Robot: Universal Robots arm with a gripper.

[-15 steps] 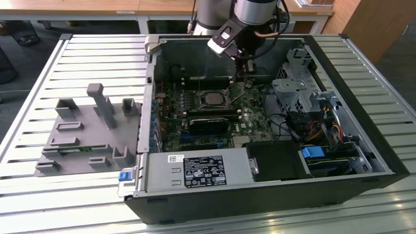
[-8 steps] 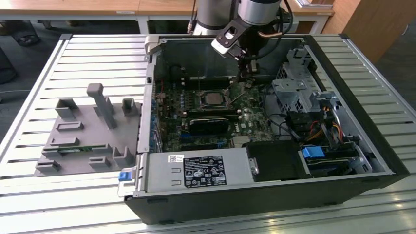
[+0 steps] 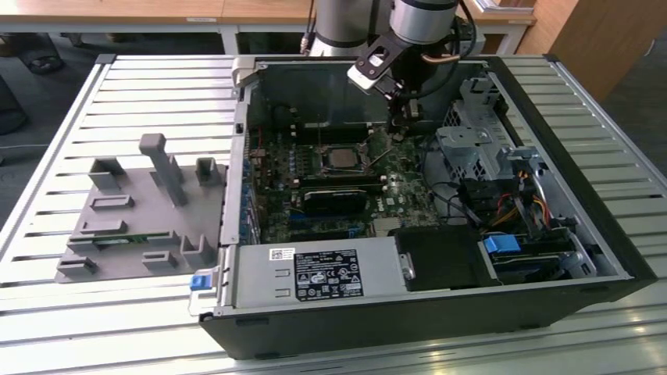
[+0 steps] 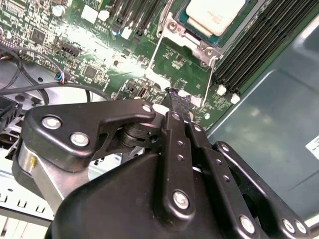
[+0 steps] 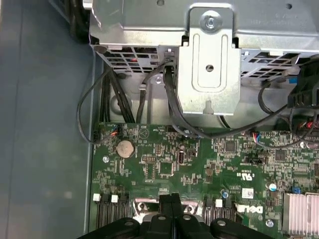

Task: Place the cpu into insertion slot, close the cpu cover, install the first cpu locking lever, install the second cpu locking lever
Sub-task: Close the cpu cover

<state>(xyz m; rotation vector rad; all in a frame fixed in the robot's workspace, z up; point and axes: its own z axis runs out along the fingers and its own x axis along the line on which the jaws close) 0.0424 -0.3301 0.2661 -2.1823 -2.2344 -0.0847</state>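
Fingertips (image 4: 175, 103) of the gripper (image 4: 177, 94) meet at the free edge of the cpu cover (image 4: 155, 74). The cover stands swung open off the socket, and green board shows through its middle window. In the first wrist view the same silver edge (image 5: 142, 204) lies just beside the gripper (image 5: 171, 199), apparently touching it.

The cpu (image 4: 215, 14) lies past the cover's hinged end, well apart from the fingertips. Its pale metal top faces up, and it is already seated flat in the insertion slot (image 4: 195, 29).

In the exterior view the gripper (image 3: 401, 117) reaches down into the open computer case (image 3: 417, 332), a little toward the exterior view's right of the cpu (image 3: 339, 158). The case lies on a slatted table (image 3: 105, 328). It holds the motherboard (image 5: 164, 159), a power supply (image 3: 312, 273) along its near wall, and a metal drive cage (image 5: 209, 59) with black cables (image 5: 84, 114) looping under it. Long black memory slots (image 4: 259, 45) run beside the socket. A coin cell (image 5: 124, 148) sits on the board. A grey fixture tray (image 3: 136, 226) lies on the table at the exterior view's left of the case.

The two fingers (image 4: 172, 134) are pressed together with no gap between them, gripping nothing.
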